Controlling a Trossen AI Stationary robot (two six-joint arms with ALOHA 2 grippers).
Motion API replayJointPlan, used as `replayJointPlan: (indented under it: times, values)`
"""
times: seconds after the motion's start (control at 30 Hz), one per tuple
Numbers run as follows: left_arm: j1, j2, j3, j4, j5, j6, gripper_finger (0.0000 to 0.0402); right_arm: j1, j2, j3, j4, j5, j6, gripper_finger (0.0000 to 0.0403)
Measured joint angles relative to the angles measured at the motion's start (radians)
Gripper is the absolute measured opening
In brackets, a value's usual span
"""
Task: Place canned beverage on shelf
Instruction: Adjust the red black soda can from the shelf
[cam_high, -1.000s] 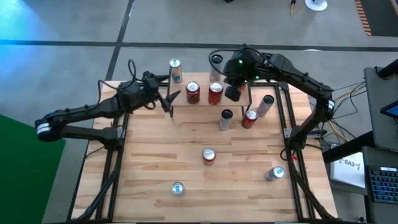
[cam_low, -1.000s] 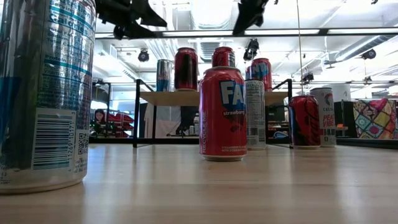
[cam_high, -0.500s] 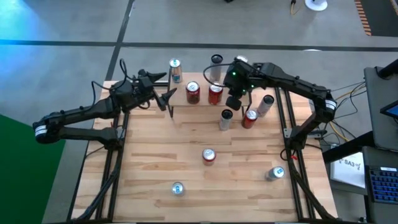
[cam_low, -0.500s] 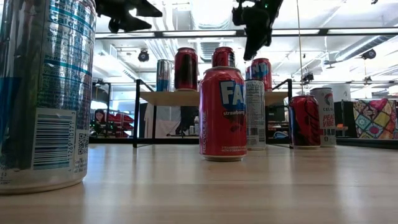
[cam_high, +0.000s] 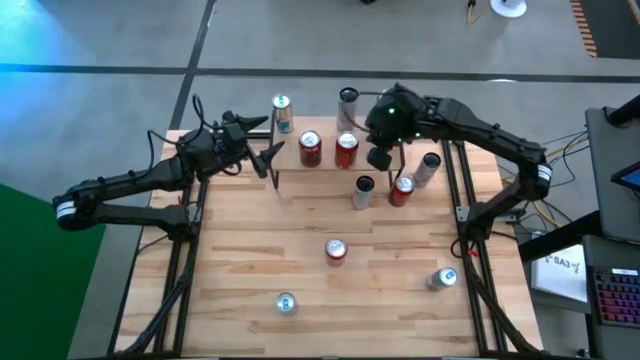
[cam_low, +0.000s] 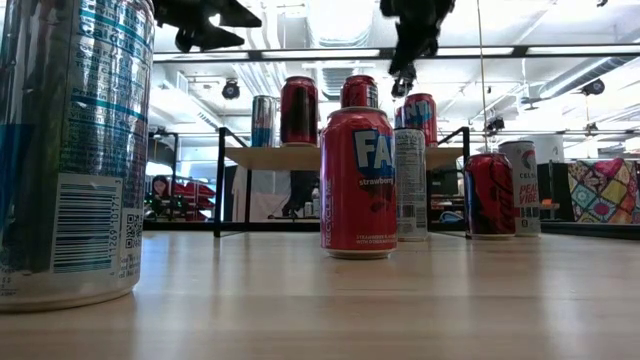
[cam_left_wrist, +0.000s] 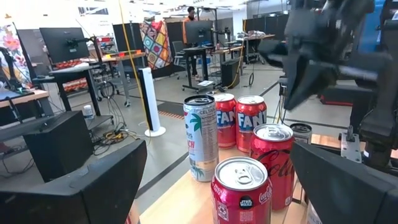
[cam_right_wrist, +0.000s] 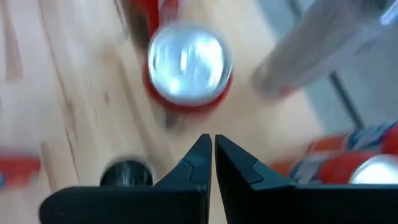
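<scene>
Your right gripper (cam_high: 378, 157) has swung back toward the shelf's right end since a half second ago; the left one has stayed put. Right jaws are closed on nothing — in the right wrist view its fingertips (cam_right_wrist: 200, 151) meet just below a red can (cam_right_wrist: 189, 62) seen from above. Your left gripper (cam_high: 271, 160) hovers by the shelf's left end, jaws wide open, nothing between them. The shelf (cam_low: 262, 157) sits at the table's far edge with cans on it: a slim silver can (cam_high: 282, 112), two red ones (cam_high: 310, 148) and (cam_high: 346, 148). On the table (cam_high: 240, 260), a black-topped can (cam_high: 363, 190) and another red can (cam_high: 401, 188) stand just in front of the shelf — three more stand nearer the front.
</scene>
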Motion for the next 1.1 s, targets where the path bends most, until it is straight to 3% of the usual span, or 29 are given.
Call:
replayJointPlan:
  times: [0.4, 1.1]
  values:
    - [0.0, 0.002, 0.0, 0.006, 0.0, 0.002, 0.0381, 0.0, 0.037, 0.0, 0.238, -0.027, -0.028, 0.0012]
    - [0.0, 0.002, 0.0, 0.006, 0.0, 0.015, 0.0381, 0.0, 0.08, -0.026, 0.186, -0.063, -0.029, 0.0012]
